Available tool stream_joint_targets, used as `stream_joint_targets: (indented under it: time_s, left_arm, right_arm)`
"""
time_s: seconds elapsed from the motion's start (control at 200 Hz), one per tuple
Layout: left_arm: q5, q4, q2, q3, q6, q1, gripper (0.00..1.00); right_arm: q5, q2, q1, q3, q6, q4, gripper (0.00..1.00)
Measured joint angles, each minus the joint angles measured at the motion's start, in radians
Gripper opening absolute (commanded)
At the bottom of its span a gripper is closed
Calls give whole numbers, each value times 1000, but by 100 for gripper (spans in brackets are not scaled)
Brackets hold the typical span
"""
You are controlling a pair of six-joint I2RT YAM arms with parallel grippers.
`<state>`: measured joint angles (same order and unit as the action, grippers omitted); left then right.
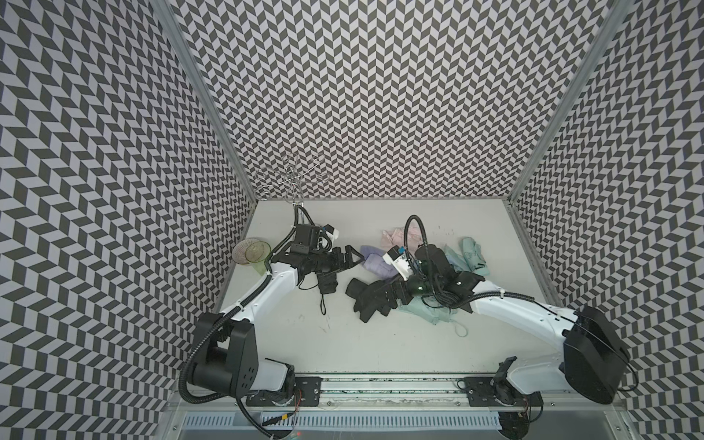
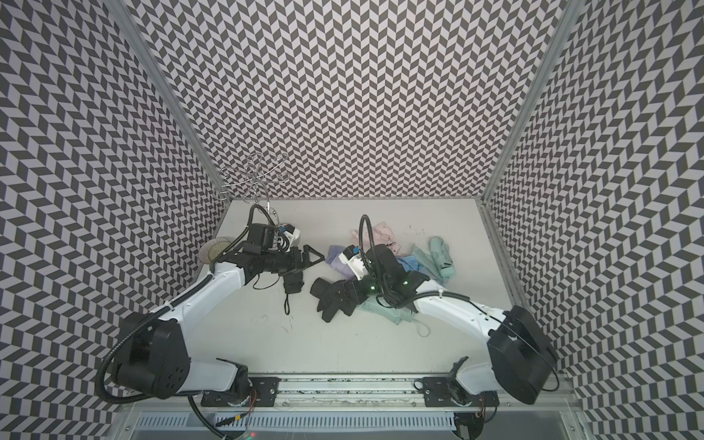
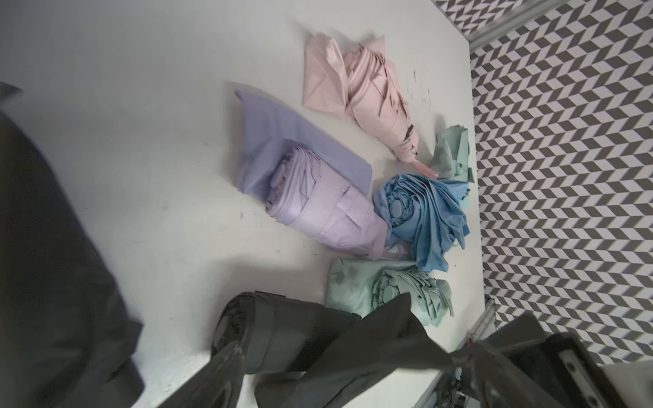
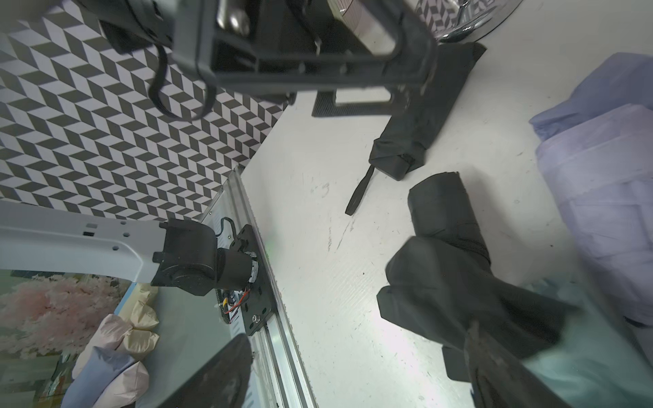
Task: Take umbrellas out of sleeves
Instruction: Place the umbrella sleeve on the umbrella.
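Near the centre of the table (image 1: 362,343), in both top views, the right gripper (image 1: 381,301) points toward 9 o'clock over a black umbrella (image 1: 362,304). Black on black hides the detail in these views. The right wrist view resolves it:
- The rolled black umbrella projects from a loose black sleeve (image 4: 445,293) that wraps its end nearest the gripper.
- The fingers stand well apart. One of the fingers (image 4: 494,367) overlaps the sleeve fabric in this view, and nothing is clamped.

At 10 o'clock from centre, the left gripper (image 1: 354,259) has its jaws spread wide and holds nothing. A second black umbrella (image 4: 406,141) lies under it. The top views show little of this item, but the right wrist view shows its body and wrist loop (image 4: 358,194).

From 12 to 3 o'clock lies the coloured pile, partly covered by the right arm in the top views. The left wrist view shows:
- A lilac umbrella (image 3: 318,205) resting on its flat lilac sleeve (image 3: 275,130).
- A light blue umbrella (image 3: 420,215) touching the lilac one.
- A pink umbrella (image 3: 378,99).
- A mint green umbrella (image 3: 406,289).

Clear cups (image 1: 253,251) lie at 9 o'clock by the wall, visible in the top views only.
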<state>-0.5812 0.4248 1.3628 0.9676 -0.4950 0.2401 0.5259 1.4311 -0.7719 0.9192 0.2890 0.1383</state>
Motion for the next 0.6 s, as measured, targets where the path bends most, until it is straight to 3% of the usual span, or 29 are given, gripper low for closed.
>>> stream_joint_targets:
  time_s: [0.19,0.351,0.601]
  left_arm:
    - [126,34,-142,10,8,-84,99]
    - [232,85,-202,6,-9,-84,100]
    - [472,182,-497,-102,-208,-53,100]
  right_arm:
    - [-100,80,-45,116,-2,16,95]
    - [-209,175,-56,267,-21,41,100]
    - [-239,453,-82,541,-24,71,99]
